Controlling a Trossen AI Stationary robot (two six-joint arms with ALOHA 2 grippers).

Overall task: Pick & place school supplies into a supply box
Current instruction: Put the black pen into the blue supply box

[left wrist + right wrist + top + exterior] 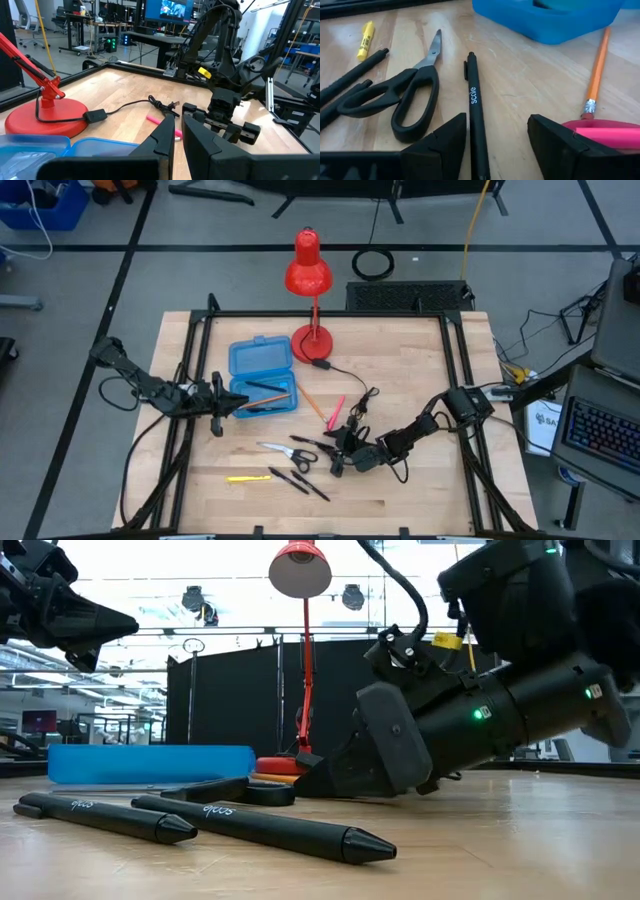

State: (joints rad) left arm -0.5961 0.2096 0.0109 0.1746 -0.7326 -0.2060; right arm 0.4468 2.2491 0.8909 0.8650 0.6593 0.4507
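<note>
Pale wood-grain tabletop, framed in black rails, with supplies scattered on it.

Right gripper [497, 137] is lowered to the wood, its jaws part open around a slim black pen [475, 115]; black-handled scissors [405, 95] and an orange pencil [597, 70] lie just beside. Left gripper [217, 408] is held nearly closed, empty, at the translucent blue box [263, 377], whose hinged lid is open.

The red desk lamp [312, 290] and its black cord [350, 385] block the table's [420, 350] far middle (supply box [263, 375] beside them); the far right corner lies free.
</note>
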